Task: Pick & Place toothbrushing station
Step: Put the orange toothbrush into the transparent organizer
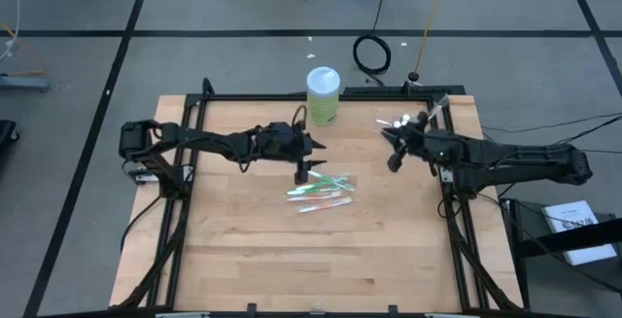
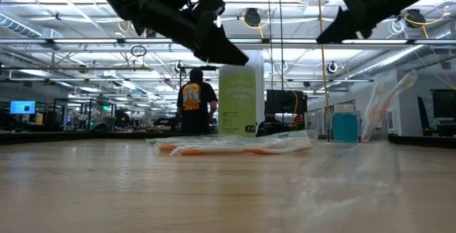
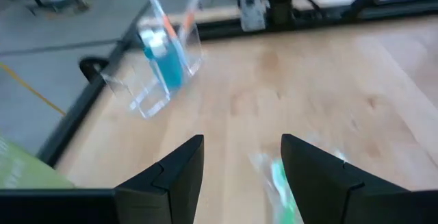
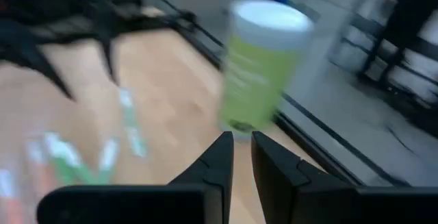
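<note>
- Left gripper (image 1: 302, 176) poised over the twelve o'clock edge of the toothbrush pile, jaws parted and holding nothing (wrist view shows bare wood and a blur of green between the two fingers (image 3: 174, 172)).
- Right gripper (image 1: 393, 162) raised clear of the table at about half past one from that pile, fingers nearly together with only a thin slit, nothing between them.
- Toothbrushes (image 1: 322, 193), green-white and pink-white, lying in a loose flat heap near table centre, some overlapping, apparently in clear wrappers.
- Clear cup (image 1: 432, 110) at roughly two o'clock of the table, near the far right corner, already holding upright brushes and a teal tube (image 3: 166, 61); a few small white-capped pieces (image 1: 393, 121) inside it.
- Lime-green cylinder (image 1: 323, 96) upright at twelve o'clock from the pile, close to the left arm's wrist.
- Likely risks from here:
  - Pinching two brushes at once, since the handles lie tangled.
  - Slipping off a slick wrapper on the lift, because the items are thin and flat against the wood.
  - Knocking the cylinder on the way up or across, given how near it stands.
  - Tipping the light cup while dropping a brush in, as the brushes in it lean over its rim.
  - Arm collision over the cup corner, with the right gripper so close to it.
</note>
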### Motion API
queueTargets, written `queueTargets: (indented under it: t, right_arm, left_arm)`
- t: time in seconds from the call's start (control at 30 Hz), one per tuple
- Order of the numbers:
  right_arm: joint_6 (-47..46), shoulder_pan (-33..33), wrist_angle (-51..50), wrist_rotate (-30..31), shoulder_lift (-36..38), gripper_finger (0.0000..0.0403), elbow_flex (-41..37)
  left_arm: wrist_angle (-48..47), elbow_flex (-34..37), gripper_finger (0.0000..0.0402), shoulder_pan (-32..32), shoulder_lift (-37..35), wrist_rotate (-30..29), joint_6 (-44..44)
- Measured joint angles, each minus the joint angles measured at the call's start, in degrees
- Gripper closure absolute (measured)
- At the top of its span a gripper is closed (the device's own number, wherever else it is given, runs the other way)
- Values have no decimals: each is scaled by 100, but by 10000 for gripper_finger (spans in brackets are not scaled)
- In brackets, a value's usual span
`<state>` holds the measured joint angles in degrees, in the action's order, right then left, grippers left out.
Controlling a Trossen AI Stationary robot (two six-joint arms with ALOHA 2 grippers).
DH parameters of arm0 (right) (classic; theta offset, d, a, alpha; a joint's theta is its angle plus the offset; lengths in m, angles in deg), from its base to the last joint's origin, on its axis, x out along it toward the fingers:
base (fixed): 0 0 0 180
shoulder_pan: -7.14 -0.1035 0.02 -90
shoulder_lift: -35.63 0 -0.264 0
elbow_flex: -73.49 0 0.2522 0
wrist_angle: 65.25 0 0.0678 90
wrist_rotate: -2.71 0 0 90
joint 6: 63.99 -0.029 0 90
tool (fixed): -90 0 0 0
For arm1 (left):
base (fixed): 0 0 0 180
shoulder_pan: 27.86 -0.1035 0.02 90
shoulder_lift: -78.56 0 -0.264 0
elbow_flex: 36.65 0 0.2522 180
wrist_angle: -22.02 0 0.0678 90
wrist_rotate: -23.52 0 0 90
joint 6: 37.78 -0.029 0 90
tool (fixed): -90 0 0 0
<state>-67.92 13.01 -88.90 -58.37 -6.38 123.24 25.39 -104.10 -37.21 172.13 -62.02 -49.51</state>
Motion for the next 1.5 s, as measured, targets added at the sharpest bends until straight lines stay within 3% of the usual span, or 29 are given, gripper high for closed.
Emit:
queueTargets:
  t: [0.1,0.33,0.47,0.67,1.0,1.17,1.4,1.5]
  right_arm:
    - [383,0,732,-489,-10,360,-241]
    - [613,0,1330,-517,-7,360,-455]
    - [477,0,1464,-524,-7,360,-455]
    - [247,0,1486,-894,-7,360,-455]
    - [136,0,1510,-1263,-6,360,-455]
    - [166,2,1526,-1258,-5,360,-455]
    - [177,1,1525,-1256,-5,360,-455]
    - [169,2,1525,-1256,-6,360,-455]
  left_arm:
    - [-832,0,199,250,1,1,-76]
    - [-2845,0,199,985,7,-179,-39]
    - [-2944,32,199,1355,142,-287,354]
    - [-2997,39,199,1636,495,-1281,694]
    - [-2895,33,202,1700,906,-1011,1075]
    - [-2886,34,249,1796,901,-1283,1064]
    - [-2901,35,378,1795,898,-1358,1051]
    - [-2907,36,380,1762,891,-1443,1087]
